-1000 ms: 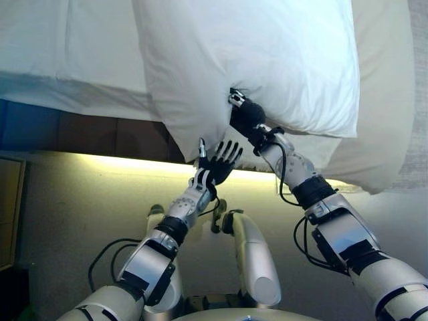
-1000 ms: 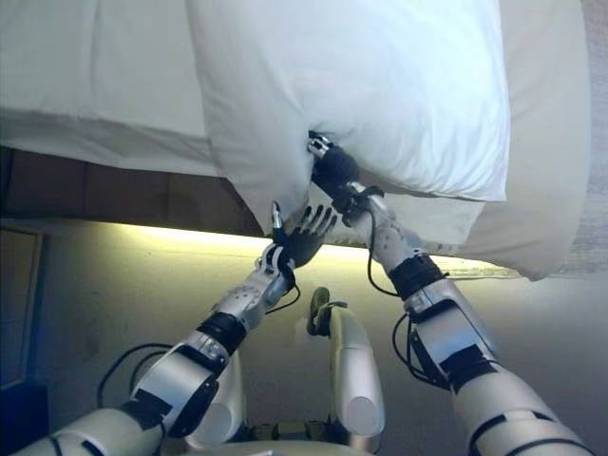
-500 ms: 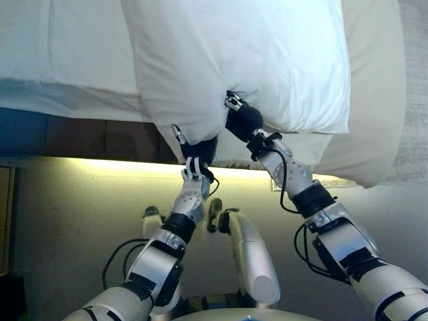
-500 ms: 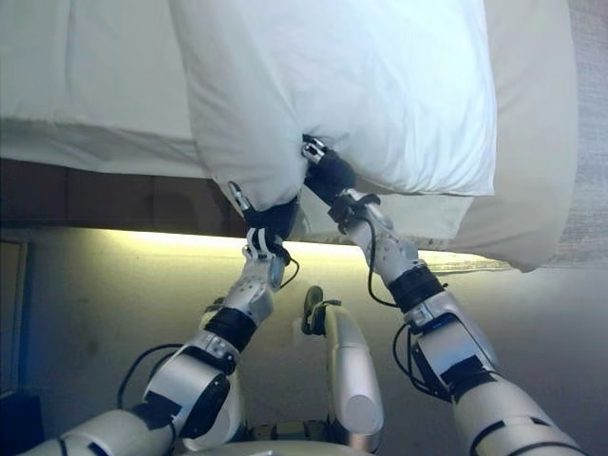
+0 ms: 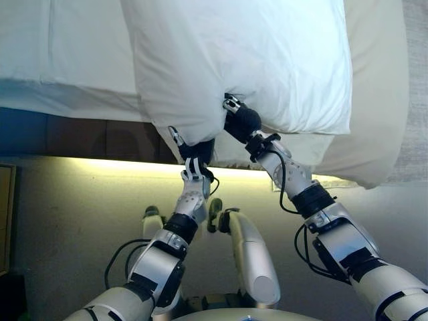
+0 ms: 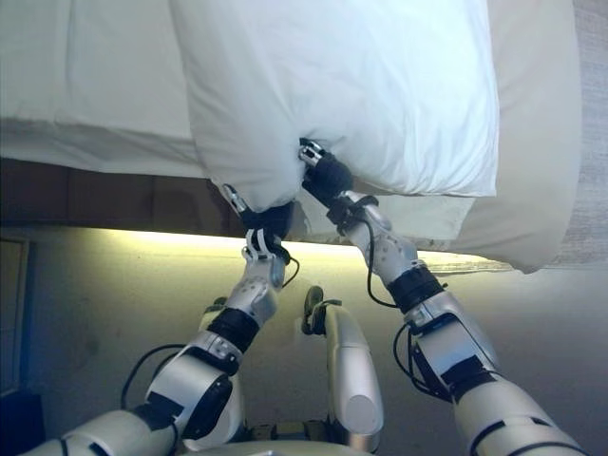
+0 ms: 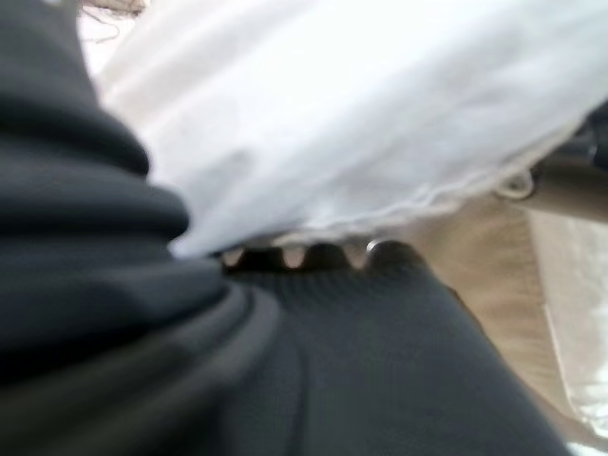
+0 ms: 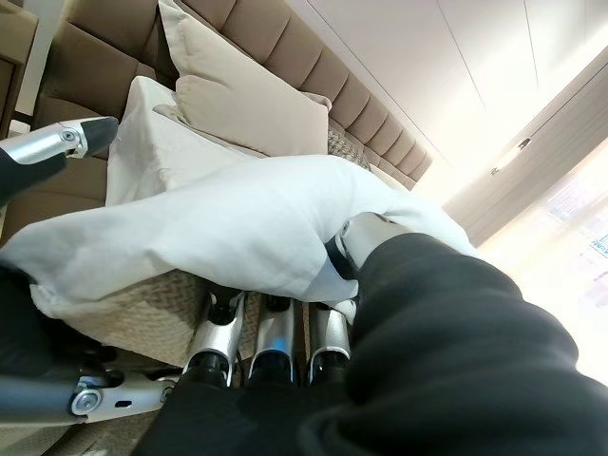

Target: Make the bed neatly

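Note:
A plump white pillow (image 5: pixel 247 60) lies over the near edge of the bed (image 5: pixel 60 53). My right hand (image 5: pixel 241 122) is shut on the middle of its lower edge; in the right wrist view the thumb and fingers (image 8: pixel 275 337) pinch the white cloth (image 8: pixel 190 228). My left hand (image 5: pixel 196 152) is at the pillow's lower left corner, open against it from below. In the left wrist view the fingers go under the cloth (image 7: pixel 380 104) and their tips are hidden.
A beige pillow (image 5: pixel 378 100) lies under and to the right of the white one, overhanging the bed edge. The dark bed base (image 5: pixel 80 137) with a lit strip below it faces me. A padded headboard (image 8: pixel 323 71) and another beige pillow (image 8: pixel 237 104) show in the right wrist view.
My left hand, open below the pillow a second ago, has risen to the pillow's lower left corner and is still open. The right hand keeps its grip.

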Controlling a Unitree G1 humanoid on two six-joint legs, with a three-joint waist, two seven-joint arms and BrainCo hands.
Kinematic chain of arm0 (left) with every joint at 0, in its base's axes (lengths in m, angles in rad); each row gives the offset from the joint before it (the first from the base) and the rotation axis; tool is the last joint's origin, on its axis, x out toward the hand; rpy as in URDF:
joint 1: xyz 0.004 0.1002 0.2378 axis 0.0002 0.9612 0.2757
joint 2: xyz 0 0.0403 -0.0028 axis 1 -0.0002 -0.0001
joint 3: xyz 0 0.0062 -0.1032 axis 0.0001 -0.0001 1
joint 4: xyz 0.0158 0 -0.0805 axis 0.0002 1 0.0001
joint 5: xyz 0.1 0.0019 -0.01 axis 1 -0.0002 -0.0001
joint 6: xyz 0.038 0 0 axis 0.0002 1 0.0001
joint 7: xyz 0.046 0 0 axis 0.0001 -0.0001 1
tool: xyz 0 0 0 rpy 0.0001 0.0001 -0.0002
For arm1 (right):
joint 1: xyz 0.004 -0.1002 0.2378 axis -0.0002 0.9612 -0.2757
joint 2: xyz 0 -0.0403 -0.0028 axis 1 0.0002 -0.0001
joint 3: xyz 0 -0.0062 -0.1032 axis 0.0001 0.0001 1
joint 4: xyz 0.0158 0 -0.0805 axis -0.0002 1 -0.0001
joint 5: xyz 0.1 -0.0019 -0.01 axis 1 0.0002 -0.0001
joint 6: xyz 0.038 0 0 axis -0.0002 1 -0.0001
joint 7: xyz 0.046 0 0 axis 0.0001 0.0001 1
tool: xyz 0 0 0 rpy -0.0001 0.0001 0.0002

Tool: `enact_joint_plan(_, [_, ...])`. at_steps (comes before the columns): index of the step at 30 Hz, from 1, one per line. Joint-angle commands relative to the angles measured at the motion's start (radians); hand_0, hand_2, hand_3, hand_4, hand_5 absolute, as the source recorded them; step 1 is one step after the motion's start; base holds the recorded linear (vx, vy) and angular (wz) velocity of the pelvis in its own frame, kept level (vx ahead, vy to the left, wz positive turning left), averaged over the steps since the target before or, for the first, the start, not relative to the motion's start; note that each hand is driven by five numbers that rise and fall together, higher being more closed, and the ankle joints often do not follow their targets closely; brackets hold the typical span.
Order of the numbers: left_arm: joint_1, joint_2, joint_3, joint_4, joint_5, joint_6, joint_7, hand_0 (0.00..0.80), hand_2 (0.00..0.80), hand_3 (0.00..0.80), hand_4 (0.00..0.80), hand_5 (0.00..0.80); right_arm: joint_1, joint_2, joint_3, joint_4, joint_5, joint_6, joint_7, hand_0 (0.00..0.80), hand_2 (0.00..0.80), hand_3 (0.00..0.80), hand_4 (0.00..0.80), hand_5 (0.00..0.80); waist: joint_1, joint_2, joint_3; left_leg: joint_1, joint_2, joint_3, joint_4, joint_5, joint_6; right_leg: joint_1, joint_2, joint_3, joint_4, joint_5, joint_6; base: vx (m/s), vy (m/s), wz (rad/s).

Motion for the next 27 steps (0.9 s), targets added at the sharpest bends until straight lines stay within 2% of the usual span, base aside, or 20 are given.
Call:
enact_joint_plan(1, [-0.137,0.009,-0.041,-0.024,0.006,0.002,0.004,0.0,0.0,0.0,0.0,0.0,-0.046,0.005,0.003,-0.096,0.029,0.007,0.04,0.8,0.8,0.8,0.8,0.8,-0.004,-0.055,0.004,0.0,-0.008,-0.005,-0.052,0.081,0.053,0.078,-0.031,-0.001,-0.016,-0.001,0.008,-0.016,0.038,0.01])
enact_joint_plan(7, [-0.169,0.018,-0.093,0.026,0.006,-0.023,0.128,0.0,0.0,0.0,0.0,0.0,-0.082,0.026,0.017,-0.024,0.019,0.023,0.055,0.8,0.8,0.8,0.8,0.8,-0.004,-0.028,0.003,0.038,-0.019,0.005,-0.081,0.088,0.053,0.107,-0.039,0.008,-0.037,0.004,0.013,-0.011,0.042,0.01])
enact_joint_plan(14, [-0.158,-0.042,-0.139,0.027,0.009,-0.1,0.251,0.0,0.0,0.0,0.0,0.0,-0.101,0.069,0.022,-0.056,-0.024,0.046,0.013,0.8,0.8,0.8,0.8,0.8,-0.01,-0.017,-0.012,0.06,-0.033,0.009,-0.088,0.083,0.055,0.129,-0.045,0.015,-0.061,0.013,0.023,0.0,0.0,0.0])
enact_joint_plan(27, [-0.161,-0.118,-0.197,-0.017,0.006,-0.103,0.264,0.0,0.0,0.0,0.0,0.0,-0.088,0.096,0.013,-0.049,-0.065,0.065,-0.001,0.8,0.8,0.8,0.8,0.8,-0.025,-0.009,-0.027,0.091,-0.037,0.02,-0.102,0.082,0.056,0.154,-0.052,0.022,-0.088,0.028,0.036,0.0,0.0,0.0])
